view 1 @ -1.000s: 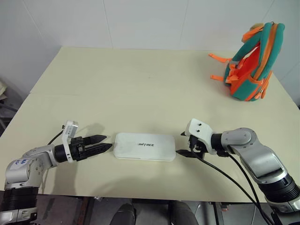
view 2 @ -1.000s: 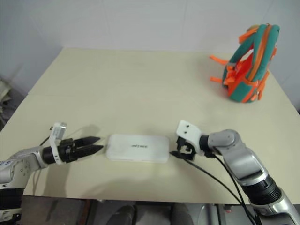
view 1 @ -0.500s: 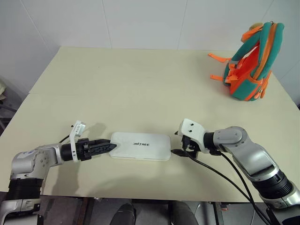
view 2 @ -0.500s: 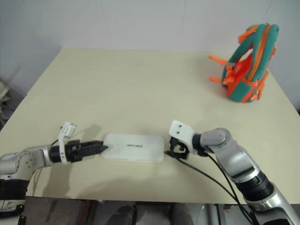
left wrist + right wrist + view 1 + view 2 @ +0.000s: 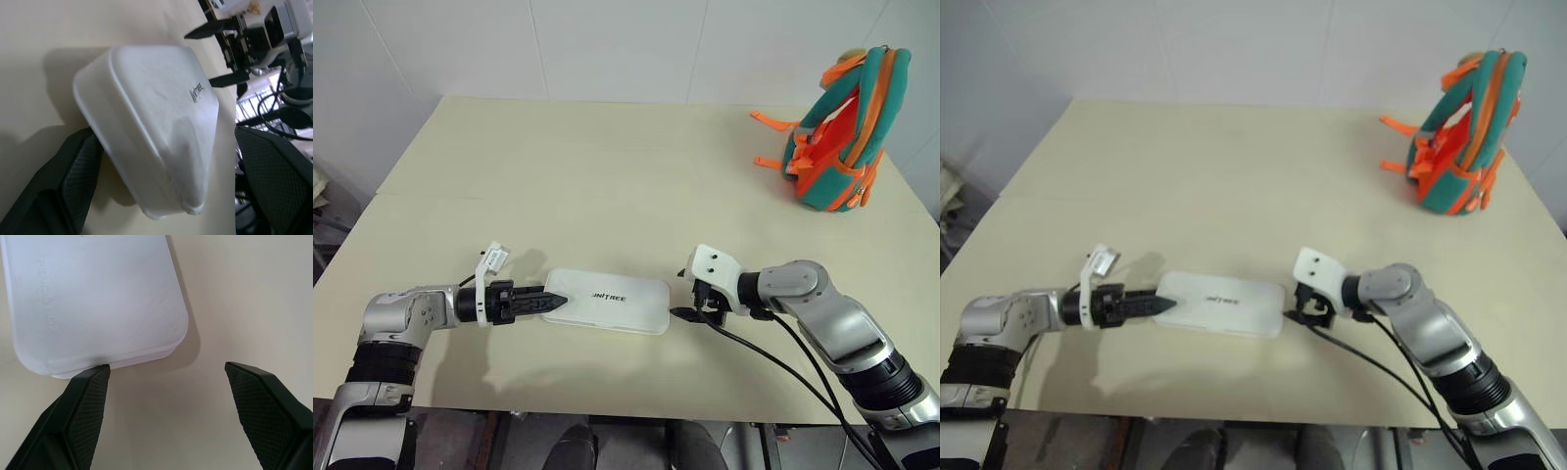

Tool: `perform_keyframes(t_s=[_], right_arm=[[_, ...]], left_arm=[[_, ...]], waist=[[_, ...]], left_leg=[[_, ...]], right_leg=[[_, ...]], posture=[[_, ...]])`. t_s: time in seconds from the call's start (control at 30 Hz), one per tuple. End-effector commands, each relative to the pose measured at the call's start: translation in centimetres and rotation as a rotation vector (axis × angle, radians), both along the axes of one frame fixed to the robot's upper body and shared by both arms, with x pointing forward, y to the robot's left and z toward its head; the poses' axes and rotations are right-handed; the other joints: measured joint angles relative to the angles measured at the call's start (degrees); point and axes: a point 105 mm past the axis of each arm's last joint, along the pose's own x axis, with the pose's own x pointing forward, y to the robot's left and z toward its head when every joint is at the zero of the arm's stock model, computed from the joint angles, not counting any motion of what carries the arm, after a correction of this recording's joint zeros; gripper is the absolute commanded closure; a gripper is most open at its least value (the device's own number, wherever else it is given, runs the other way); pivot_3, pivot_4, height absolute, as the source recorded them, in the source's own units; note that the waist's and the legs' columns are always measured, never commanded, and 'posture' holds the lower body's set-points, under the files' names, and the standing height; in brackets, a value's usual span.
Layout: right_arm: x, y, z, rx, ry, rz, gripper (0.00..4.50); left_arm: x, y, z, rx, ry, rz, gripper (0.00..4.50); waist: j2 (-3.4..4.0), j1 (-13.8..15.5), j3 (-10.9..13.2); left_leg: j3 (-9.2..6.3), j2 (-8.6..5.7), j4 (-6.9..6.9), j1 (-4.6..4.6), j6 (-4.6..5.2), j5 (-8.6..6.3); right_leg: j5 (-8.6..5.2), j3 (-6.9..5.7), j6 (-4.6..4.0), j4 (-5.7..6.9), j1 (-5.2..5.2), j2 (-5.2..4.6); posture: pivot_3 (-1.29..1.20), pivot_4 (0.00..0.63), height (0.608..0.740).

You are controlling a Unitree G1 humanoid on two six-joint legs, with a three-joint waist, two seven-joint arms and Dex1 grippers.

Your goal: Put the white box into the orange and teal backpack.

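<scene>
- White box [image 5: 607, 301] lies flat on the cream table [image 5: 607, 166], near the table's front edge, roughly centred between the two arms.
- Long axis runs left–right across the robot's front, close to parallel with the near edge; the left end sits slightly farther from that edge than the right. Lettered face is up, and the dark lettering reads upright from the head camera.
- Left gripper [image 5: 553, 300] is at the box's left short end. Jaws are spread wide; in the left wrist view the box's end [image 5: 146, 132] lies between the two fingers, one finger pad [image 5: 73, 181] against or just beside its lower rim, the other clear of it. Not clamped.
- Right gripper [image 5: 690, 305] is at the box's right short end, pointing toward it. Jaws are parted wide; in the right wrist view one fingertip [image 5: 90, 387] meets the box's corner edge, the other stands over bare table. No hold on the box.
- Orange and teal backpack [image 5: 840, 132] stands upright at the far right corner of the table, well apart from box and both grippers, orange panel and straps facing left.
</scene>
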Motion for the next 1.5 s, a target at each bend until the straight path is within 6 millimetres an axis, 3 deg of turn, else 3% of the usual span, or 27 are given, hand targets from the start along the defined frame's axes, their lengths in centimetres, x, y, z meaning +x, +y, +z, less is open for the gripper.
perform_keyframes(t_s=[0.03, 0.2, 0.27, 0.47, 0.57, 0.97, 1.33, 1.5], right_arm=[[0.0, 0.5, 0.7, 0.004, -0.044, 0.027, 0.00], [-0.1, 0.3, 0.6, 0.003, -0.046, 0.028, 0.00], [-0.2, 0.3, 0.6, 0.004, -0.048, 0.030, 0.00], [-0.4, 0.3, 0.5, 0.007, -0.051, 0.034, 0.00], [-0.5, 0.3, 0.5, 0.008, -0.054, 0.041, 0.00], [-0.5, 0.8, 0.8, 0.023, -0.071, 0.056, 0.00], [0.0, 0.3, 1.0, 0.020, -0.085, 0.042, 0.00], [0.2, 0.1, 1.1, 0.015, -0.090, 0.035, 0.00]], left_arm=[[0.3, 0.0, 0.1, 0.014, 0.004, -0.023, 0.04], [0.6, 0.0, 0.3, 0.003, 0.011, -0.038, 0.20], [0.7, 0.2, -0.4, 0.035, 0.030, -0.034, 0.62], [0.8, -0.1, -0.7, 0.043, 0.033, -0.056, 2.45], [0.9, -0.4, -1.0, 0.072, 0.035, -0.071, 2.85], [1.5, -1.6, -0.3, 0.029, 0.005, -0.072, 3.04], [2.4, -1.4, 1.4, -0.142, 0.047, 0.043, 3.09], [1.8, -1.2, 0.7, -0.154, 0.079, 0.055, 3.15]], waist=[[0.00, 0.0, 0.0], [0.00, 0.0, 0.0], [0.00, 0.0, 0.0], [0.00, -0.1, 0.0], [-0.03, -0.1, 0.0], [-0.04, 0.1, 0.0], [-0.06, -0.1, 0.0], [-0.06, -0.2, 0.0]], left_leg=[[0.00, 0.00, 0.00, 0.00, 0.00, 0.00], [0.00, 0.00, 0.01, 0.00, 0.00, 0.00], [0.00, 0.01, 0.01, 0.00, 0.00, 0.00], [0.01, 0.01, -0.02, -0.02, 0.02, -0.01], [0.02, 0.01, 0.04, -0.01, 0.02, -0.01], [-0.03, 0.01, 0.12, 0.04, 0.08, -0.01], [-0.03, 0.02, 0.14, 0.05, 0.08, -0.01], [-0.03, 0.05, 0.11, 0.05, 0.00, 0.03]], right_leg=[[0.00, 0.00, 0.00, 0.00, 0.00, 0.00], [0.00, 0.00, 0.00, 0.02, 0.00, 0.01], [0.00, 0.00, 0.00, 0.02, 0.00, 0.03], [0.00, 0.00, 0.01, 0.02, 0.00, 0.03], [0.00, 0.00, 0.01, -0.02, 0.01, 0.03], [0.17, 0.02, 0.03, 0.04, 0.12, 0.06], [0.18, 0.03, 0.04, 0.06, 0.12, 0.08], [0.18, 0.05, 0.03, 0.04, 0.09, 0.12]], posture=[[0.00, 0.150, 0.740], [0.00, 0.150, 0.740], [0.00, 0.150, 0.740], [0.00, 0.150, 0.740], [0.00, 0.150, 0.740], [0.00, 0.150, 0.740], [0.00, 0.150, 0.740], [0.00, 0.150, 0.740]])
